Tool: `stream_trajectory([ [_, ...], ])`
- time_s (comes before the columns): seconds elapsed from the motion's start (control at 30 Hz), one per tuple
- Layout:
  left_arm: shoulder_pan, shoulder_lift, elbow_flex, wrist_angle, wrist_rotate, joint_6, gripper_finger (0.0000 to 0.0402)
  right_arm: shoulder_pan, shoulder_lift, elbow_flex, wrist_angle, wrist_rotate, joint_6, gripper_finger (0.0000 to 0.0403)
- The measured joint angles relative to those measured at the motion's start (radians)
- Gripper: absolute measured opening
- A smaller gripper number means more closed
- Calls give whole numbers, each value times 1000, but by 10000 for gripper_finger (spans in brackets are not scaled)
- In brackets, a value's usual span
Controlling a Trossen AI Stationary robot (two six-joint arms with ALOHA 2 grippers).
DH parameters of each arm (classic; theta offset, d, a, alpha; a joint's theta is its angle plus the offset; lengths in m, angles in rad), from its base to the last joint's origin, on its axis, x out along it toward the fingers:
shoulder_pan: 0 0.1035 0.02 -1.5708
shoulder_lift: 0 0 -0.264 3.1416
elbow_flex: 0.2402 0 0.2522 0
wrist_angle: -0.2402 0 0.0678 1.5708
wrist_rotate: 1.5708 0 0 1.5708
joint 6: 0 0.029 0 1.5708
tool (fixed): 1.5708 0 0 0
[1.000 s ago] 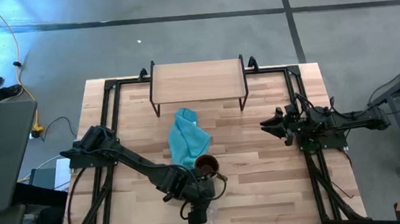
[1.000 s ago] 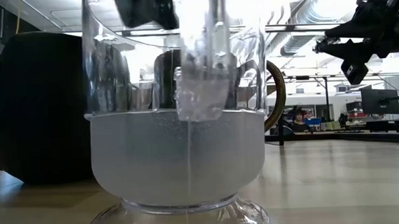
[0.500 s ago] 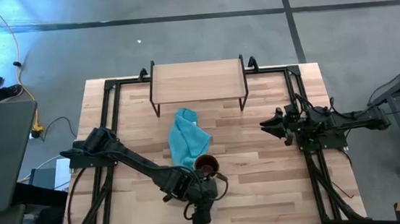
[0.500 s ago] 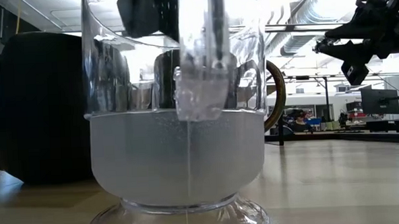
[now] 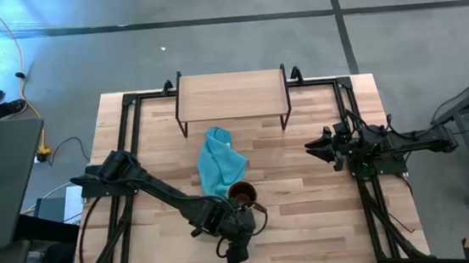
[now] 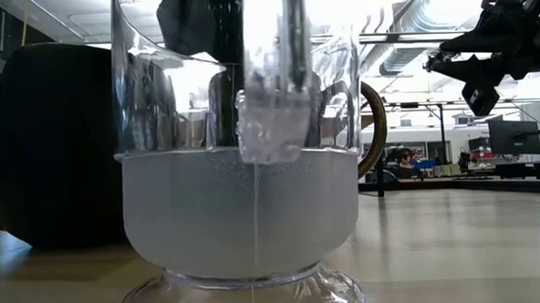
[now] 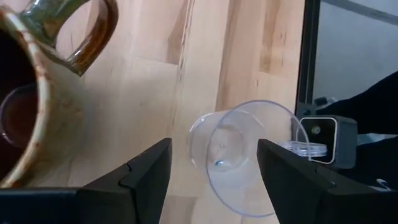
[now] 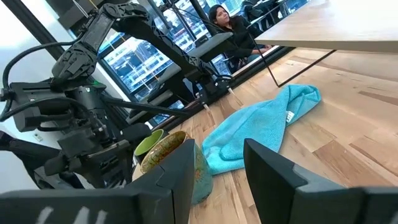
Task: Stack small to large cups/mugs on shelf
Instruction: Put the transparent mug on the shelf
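Observation:
The tiny clear glass cup (image 7: 239, 155) stands upright on the table near its front edge and fills the low view (image 6: 239, 180). My left gripper (image 7: 214, 180) (image 5: 235, 240) hovers over it, open, one finger on either side and clear of it. The olive-tan mug (image 5: 242, 194) (image 7: 34, 99) stands just beyond, handle (image 7: 93, 34) toward the cup. The dark mug (image 6: 60, 147) stands beside it, showing its green inside (image 8: 149, 144). The shelf (image 5: 231, 96) stands at the far edge. My right gripper (image 5: 317, 147) (image 8: 217, 180) waits open at the right.
A teal-blue cloth (image 5: 218, 163) (image 8: 261, 127) lies crumpled between the shelf and the mugs. A small camera box (image 7: 323, 140) sits at the table's front edge right in front of the glass cup. Black frame rails (image 5: 130, 149) run along both table sides. People sit in the room beyond.

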Motion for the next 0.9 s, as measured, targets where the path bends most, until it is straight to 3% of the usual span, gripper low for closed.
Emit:
stream_trajectory([
  [0.43, 3, 20, 0, -4, 0, -7, 221, 0, 0, 0, -1, -4, -2, 128],
  [0.9, 7, 29, 0, -3, 61, 20, 100, 0, 0, 0, -1, -4, -2, 128],
])
